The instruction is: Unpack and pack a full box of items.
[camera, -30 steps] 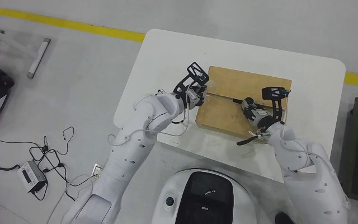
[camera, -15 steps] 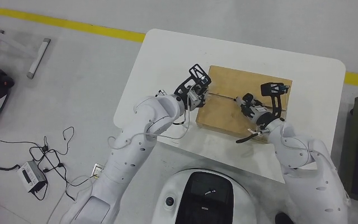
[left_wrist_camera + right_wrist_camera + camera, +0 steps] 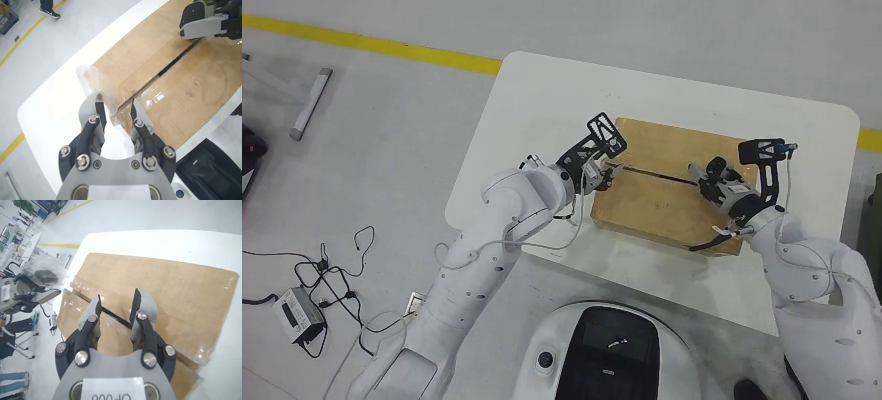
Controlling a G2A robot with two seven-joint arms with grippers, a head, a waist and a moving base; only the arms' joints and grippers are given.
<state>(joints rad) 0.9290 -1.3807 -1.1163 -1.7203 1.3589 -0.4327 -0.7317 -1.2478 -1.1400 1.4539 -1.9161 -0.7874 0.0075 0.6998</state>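
Observation:
A brown cardboard box (image 3: pixel 662 205) lies flat on the white table (image 3: pixel 542 110), its two top flaps closed with a narrow dark gap (image 3: pixel 170 64) along the seam. My left gripper (image 3: pixel 610 172) (image 3: pixel 117 108) is open at the left end of that seam. A loose curl of clear tape (image 3: pixel 88 75) (image 3: pixel 47 264) rises from the box edge and clings to one of its fingers (image 3: pixel 100 111). My right gripper (image 3: pixel 704 180) (image 3: pixel 117 305) stands open over the seam toward the box's right end, nothing between its fingers. Glossy clear tape (image 3: pixel 157 98) still covers the flap beside the seam.
Bare table surface surrounds the box, widest on the left and on the right. The box's front edge sits close to the table's near edge. On the floor to the left lie cables with a power brick (image 3: pixel 297 310) and a metal stand foot (image 3: pixel 312 100).
My right gripper has shifted to the right along the seam, toward the box's right end. The left gripper has edged slightly further onto the box's left end.

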